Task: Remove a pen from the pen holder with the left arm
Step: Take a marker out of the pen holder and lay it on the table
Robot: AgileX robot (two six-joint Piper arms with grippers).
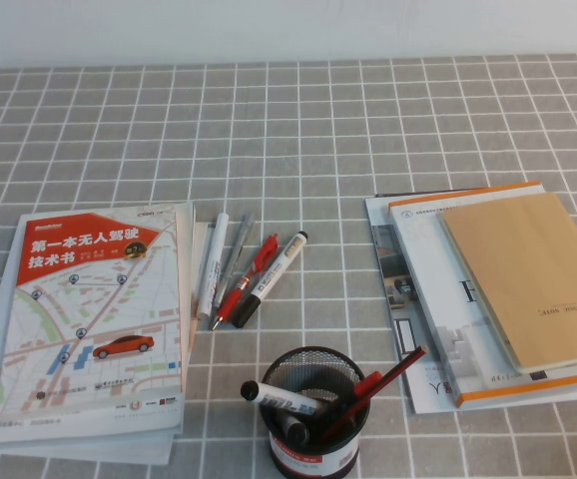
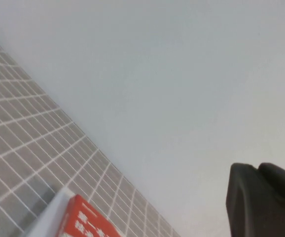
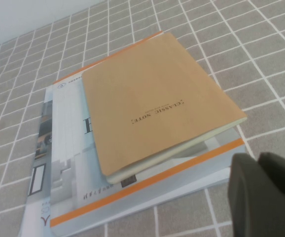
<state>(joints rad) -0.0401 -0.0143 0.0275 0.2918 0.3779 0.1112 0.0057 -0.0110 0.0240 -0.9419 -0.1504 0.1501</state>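
My left gripper [image 2: 260,197] doesn't show in the high view. Its wrist camera looks along the table's [image 1: 298,140] left side toward the back wall, so I judge it is held up off the left edge. It is closed and empty.

A red book [image 1: 89,309] lies near the left edge. Just beside its right edge lie four loose pens [image 1: 249,274], which are not what I'm after.

The holder [image 1: 313,454], a black mesh cup, stands at the near edge, around the middle. Several pens stand in it. A white marker [image 1: 284,399] with a black cap leans out over the left rim, and a red pen [image 1: 393,371] leans out over the right rim. Darker ones sit lower between them.

I judge any of these to be light, stiff and smooth-barrelled, so they could slip in a loose pinch. The marker looks the best pick, since it is thicker and tilts toward my left arm. I would take it across the bare barrel just above the rim and draw it out along its own lean. The cup looks light too, and a sideways pull might drag or tip it.

A stack [image 1: 418,299] with a tan notebook [image 1: 528,274] on top lies near the right edge. My right gripper [image 3: 261,192] is out of the high view, short of the stack, and I cannot tell whether it is open or closed.
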